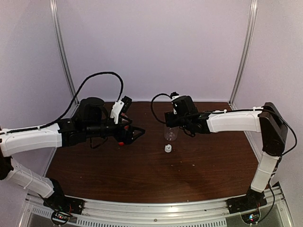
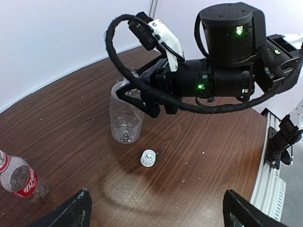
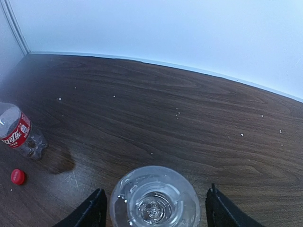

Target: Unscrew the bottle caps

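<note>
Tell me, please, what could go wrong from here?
The right gripper straddles the wide bottle near its open top; a sideways pull-away could topple the bottle, which looks empty. The white cap lies loose on the table close beside it, so either arm's sweep might flick it away.

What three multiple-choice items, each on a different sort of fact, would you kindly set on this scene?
1. Where is the white cap? A. on the table, beside the wide bottle; B. screwed onto a bottle; C. inside a gripper.
2. What colour is the label on the small bottle? A. blue; B. red; C. green.
3. How is the left gripper? A. shut on a cap; B. shut on a bottle; C. open and empty.
Answers: 1 A, it sits alone on the wood; 2 B, a red band wraps the bottle; 3 C, its jaws stand wide apart with nothing between them.
</note>
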Controlling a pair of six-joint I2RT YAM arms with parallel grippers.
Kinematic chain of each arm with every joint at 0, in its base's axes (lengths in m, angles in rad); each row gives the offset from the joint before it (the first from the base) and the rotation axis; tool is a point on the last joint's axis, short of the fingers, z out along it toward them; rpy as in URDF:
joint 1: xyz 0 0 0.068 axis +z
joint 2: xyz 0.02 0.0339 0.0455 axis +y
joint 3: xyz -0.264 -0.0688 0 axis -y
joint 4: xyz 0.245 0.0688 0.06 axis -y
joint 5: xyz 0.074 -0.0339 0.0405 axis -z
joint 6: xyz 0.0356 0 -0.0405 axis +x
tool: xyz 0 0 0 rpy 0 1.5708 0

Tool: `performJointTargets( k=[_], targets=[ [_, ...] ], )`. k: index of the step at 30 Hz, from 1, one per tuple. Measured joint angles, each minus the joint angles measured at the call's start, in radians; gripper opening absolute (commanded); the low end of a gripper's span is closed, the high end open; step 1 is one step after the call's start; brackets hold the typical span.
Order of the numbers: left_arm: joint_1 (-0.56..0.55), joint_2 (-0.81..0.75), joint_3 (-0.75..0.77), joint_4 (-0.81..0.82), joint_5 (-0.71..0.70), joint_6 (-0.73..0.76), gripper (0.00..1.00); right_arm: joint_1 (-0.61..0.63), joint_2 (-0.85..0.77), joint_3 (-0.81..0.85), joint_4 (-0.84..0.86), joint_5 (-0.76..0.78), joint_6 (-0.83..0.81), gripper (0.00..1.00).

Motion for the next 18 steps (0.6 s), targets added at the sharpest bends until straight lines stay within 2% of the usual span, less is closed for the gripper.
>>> performJointTargets(
  k=[3,13,18],
  targets=[
    [0.000,0.000,0.000,0.000,-0.010,0.002,0.98,0.000,-0.020,0.000,-0.010,-0.015,0.000,0.83],
    [0.000,-0.016,0.001,-0.039,-0.067,0.021,0.98,0.000,-0.172,-0.024,-0.042,-0.047,-0.009,0.94],
    [0.003,-0.056,0.001,-0.083,-0.133,0.027,0.98,-0.013,-0.276,-0.040,-0.124,-0.046,-0.027,1.00]
  ],
)
